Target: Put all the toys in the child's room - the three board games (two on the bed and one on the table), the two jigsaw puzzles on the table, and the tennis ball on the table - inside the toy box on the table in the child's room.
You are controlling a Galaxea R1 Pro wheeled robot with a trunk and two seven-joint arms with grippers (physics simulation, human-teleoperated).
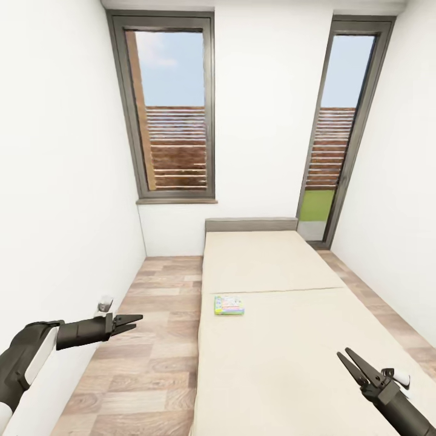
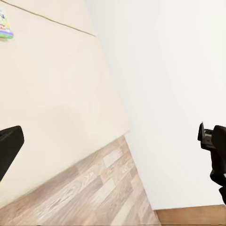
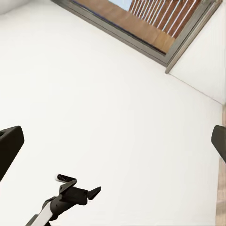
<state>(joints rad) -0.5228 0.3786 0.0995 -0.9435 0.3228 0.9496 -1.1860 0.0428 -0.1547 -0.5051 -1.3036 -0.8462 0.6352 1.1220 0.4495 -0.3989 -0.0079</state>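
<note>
Cream mattress on the bed (image 1: 284,339), stretching ahead under two tall windows (image 1: 171,115), with wood-plank floor (image 1: 145,363) on the left side. Just one flat colourful box lying on it, near the left edge about midway up: probably a board game (image 1: 229,305), but too small and blurry to read any lettering. Also peeking in at the corner of the left wrist view (image 2: 4,26), partly cut off.

Task-wise, looks like early days or mid-transit. Nothing held in either hand. Left gripper (image 1: 134,319) out over the floor beside the bed, jaws wide open. Right gripper (image 1: 351,362) low over the near end of the mattress, fingers spread just as wide. Both well apart from the box.

Can't judge how much is already done. Can't spot a second game on the bed either.
</note>
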